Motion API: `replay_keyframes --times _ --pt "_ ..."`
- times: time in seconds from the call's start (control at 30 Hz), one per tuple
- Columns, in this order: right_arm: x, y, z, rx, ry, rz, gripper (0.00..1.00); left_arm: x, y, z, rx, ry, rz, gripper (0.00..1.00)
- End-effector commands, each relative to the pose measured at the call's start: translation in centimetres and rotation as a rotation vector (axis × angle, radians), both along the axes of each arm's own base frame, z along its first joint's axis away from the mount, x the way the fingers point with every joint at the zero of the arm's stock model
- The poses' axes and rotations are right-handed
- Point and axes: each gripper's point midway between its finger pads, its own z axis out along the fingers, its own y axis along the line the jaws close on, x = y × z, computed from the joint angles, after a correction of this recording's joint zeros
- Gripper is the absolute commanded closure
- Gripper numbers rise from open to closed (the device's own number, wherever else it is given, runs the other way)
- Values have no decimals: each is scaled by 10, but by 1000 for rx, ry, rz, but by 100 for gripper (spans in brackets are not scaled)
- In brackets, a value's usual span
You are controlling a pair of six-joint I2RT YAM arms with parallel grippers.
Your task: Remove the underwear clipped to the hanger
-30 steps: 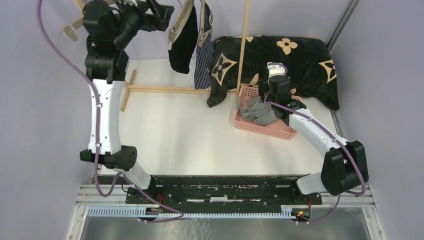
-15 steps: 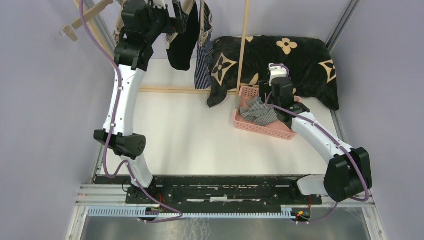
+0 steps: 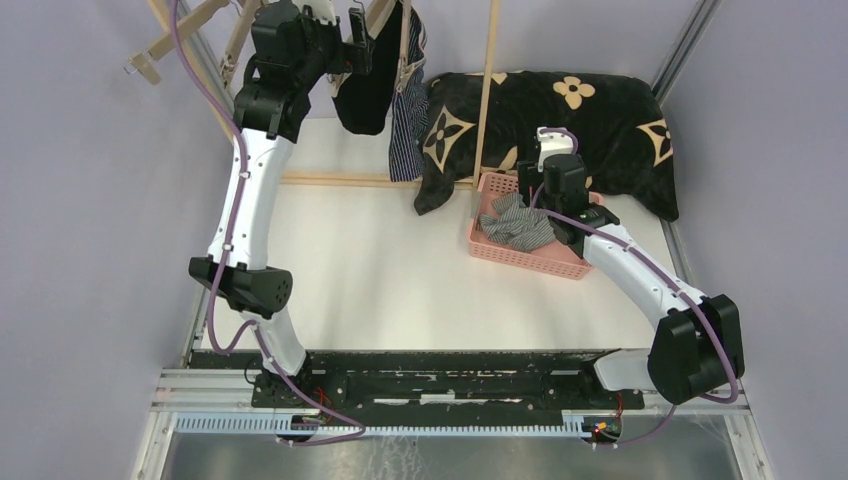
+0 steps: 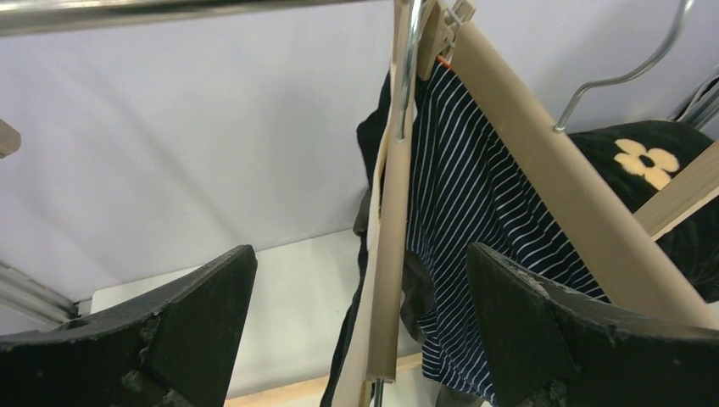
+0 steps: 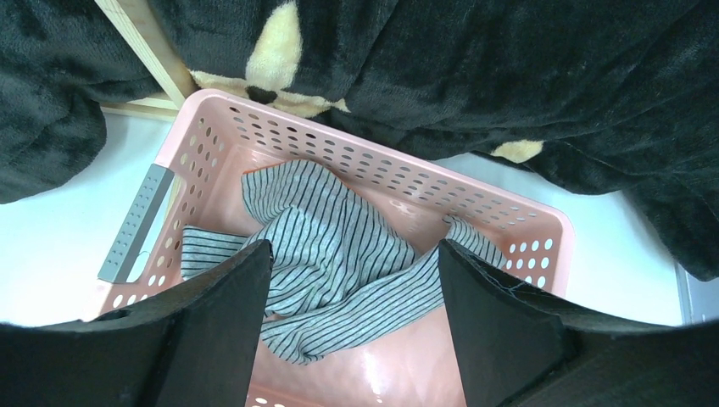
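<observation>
Grey-white pair: the fine-striped boxers (image 5: 339, 254) are off the rack, lying crumpled in the pink basket (image 5: 509, 229) on the table (image 3: 380, 270), thin dark lines on pale cloth.

Black pair: plain black boxers (image 3: 368, 85) hanging from a beige hanger (image 3: 405, 50) at the far left of the table – they look like a dark slab from above.

Navy pair: dark navy boxers (image 4: 483, 212) with thin white stripes, hanging just beside the black ones on another beige hanger bar (image 4: 551, 170).

Left pincer (image 4: 360, 280): jaws spread as wide as they go, holding nothing, raised to the hanging clothes. An edge-on beige bar (hanger or waistband, can't tell which) runs down between the fingers.

Right pincer (image 5: 354, 254): wide open too, gripping nothing, hovering over the basket with the grey-white pair below the gap.

Top view only: the whole layout – wooden rack (image 3: 485, 90), the basket against the black flower blanket (image 3: 600, 120), both arms at once.

Left wrist view only: the navy stripes up close, a metal hook (image 4: 405, 68) on the hanger and a chrome rail along the top edge.

Right wrist view only: the basket's holed walls, its grey handle (image 5: 136, 225), and how the striped cloth folds over itself.
</observation>
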Motion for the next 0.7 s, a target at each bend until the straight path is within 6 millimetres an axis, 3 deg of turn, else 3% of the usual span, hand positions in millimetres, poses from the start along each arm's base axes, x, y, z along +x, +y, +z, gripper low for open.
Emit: replay_keyframes --times 0.0,0.13,0.2,0.23,0.37,0.53,0.67 --pt "5 2 18 28 -66 0 21 0 8 5 43 -26 26 1" --pt "5 3 18 29 -66 2 21 0 7 5 43 -30 22 5" --pt "5 3 17 30 -65 5 21 1 6 7 40 -35 19 34" --pt "5 4 18 33 -65 10 21 0 6 8 38 -40 18 41" --pt "5 6 15 36 -58 20 21 0 4 11 24 -64 10 54" --pt "5 5 16 33 -60 18 21 -3 6 17 20 -86 15 88" --pt "5 8 18 41 -65 30 21 -4 7 23 13 -104 18 97"
